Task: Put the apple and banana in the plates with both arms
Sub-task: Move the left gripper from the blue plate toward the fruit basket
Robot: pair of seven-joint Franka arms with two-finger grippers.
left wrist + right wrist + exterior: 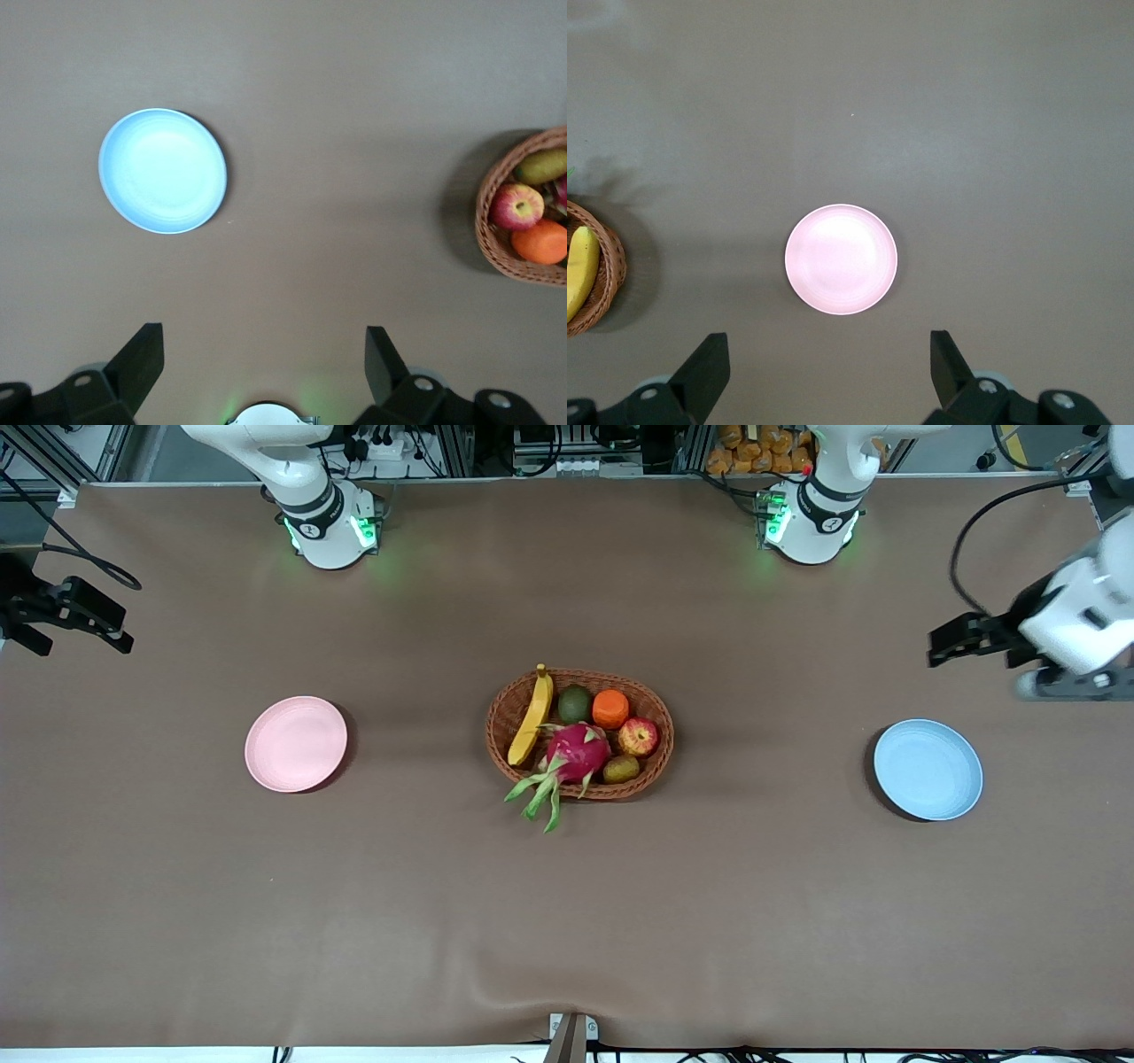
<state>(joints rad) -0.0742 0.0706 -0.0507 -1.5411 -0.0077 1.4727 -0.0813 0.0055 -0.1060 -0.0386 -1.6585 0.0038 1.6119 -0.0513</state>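
The apple (639, 736) and banana (532, 717) lie in the basket (660, 717) (mid-surface). My left gripper (264, 354) and right gripper (829, 359) hang high, spread wide, toward either end from the basket.

Table cover (266, 921): matt brown cloth, slightly wrinkled at the front edge. Basket (501, 717) is rough woven wicker; pink plate (295, 744) and blue plate (928, 769) look smooth plastic, faint sheen. Apple (638, 736) and banana (532, 717) skins glossy-smooth.
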